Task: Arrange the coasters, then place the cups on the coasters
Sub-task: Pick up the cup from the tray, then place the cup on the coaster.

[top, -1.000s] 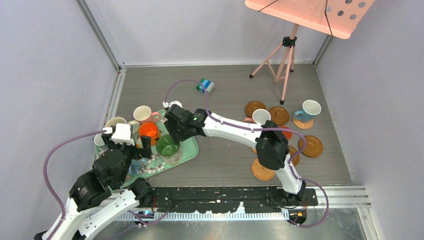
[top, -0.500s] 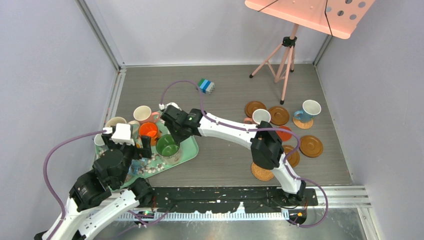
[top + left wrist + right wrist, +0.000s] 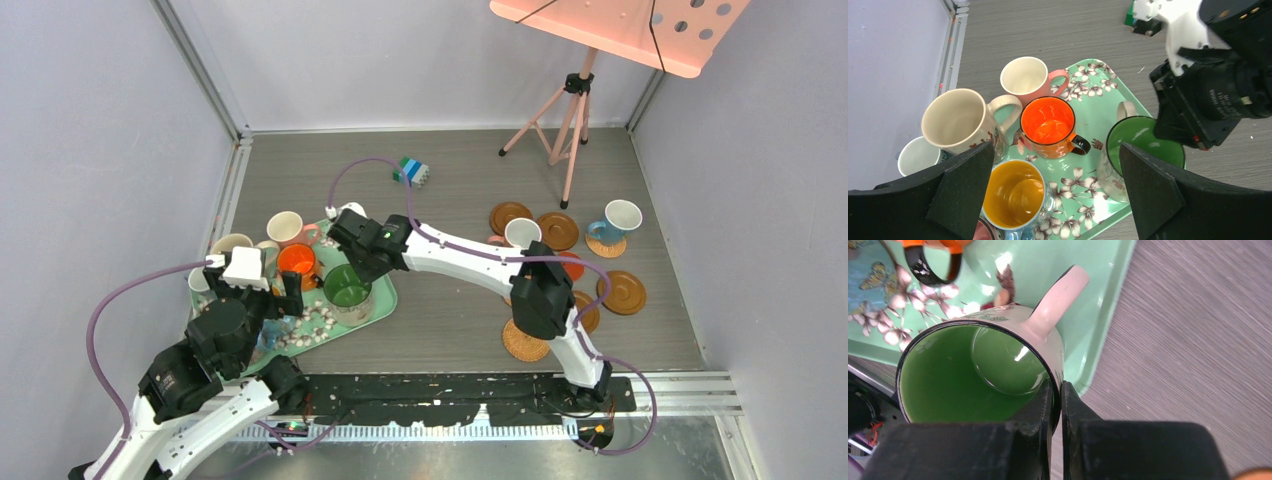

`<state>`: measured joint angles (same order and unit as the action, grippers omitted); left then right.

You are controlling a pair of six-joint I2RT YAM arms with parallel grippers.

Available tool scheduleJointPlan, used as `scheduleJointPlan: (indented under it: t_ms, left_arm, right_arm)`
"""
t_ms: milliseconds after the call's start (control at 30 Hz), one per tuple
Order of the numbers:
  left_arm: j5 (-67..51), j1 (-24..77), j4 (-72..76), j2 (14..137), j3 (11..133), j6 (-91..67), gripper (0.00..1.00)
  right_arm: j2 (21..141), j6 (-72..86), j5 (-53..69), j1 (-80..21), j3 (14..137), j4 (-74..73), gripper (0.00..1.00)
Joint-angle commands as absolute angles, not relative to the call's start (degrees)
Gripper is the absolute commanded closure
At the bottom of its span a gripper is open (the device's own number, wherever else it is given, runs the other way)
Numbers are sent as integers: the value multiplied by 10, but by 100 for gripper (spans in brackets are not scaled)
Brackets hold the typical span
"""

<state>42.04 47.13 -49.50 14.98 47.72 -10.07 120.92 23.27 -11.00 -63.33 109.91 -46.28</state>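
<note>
Pinching the rim of the green-inside cup [image 3: 979, 371], right gripper [image 3: 1053, 405] jaws clenched, cup at the tray [image 3: 385, 292] right edge, presumably for lifting; left gripper [image 3: 1058, 195] jaws released above the tray.

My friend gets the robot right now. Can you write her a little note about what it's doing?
Right gripper: fingers shut on the rim of the green cup, over the flowery tray.
Left gripper: open, holding nothing, above the tray's other cups.
Done: coasters laid out on the right; the white cup and the blue cup are among them, the blue on a coaster.
Left: carry the green cup to a bare coaster, then the others.
</note>
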Motion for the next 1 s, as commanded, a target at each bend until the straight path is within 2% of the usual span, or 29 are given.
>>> scheduleJointPlan:
  t_ms: [0,333,533,967]
  left_arm:
    - [430,469,-467,147,476,-103,1]
    - [428,469,-467,150,475,-103,1]
    - [427,469,-465,155,475,-101,1]
    - [423,469,-465,166,475,-99,1]
  right_arm:
    - [1067,216,-124,-607,1081,-434,95]
    - [904,148,-142,-510,964,-393,95]
    - [811,109,-134,-412,928,-377,95]
    - [718,71,-156,-195,893,-372,95]
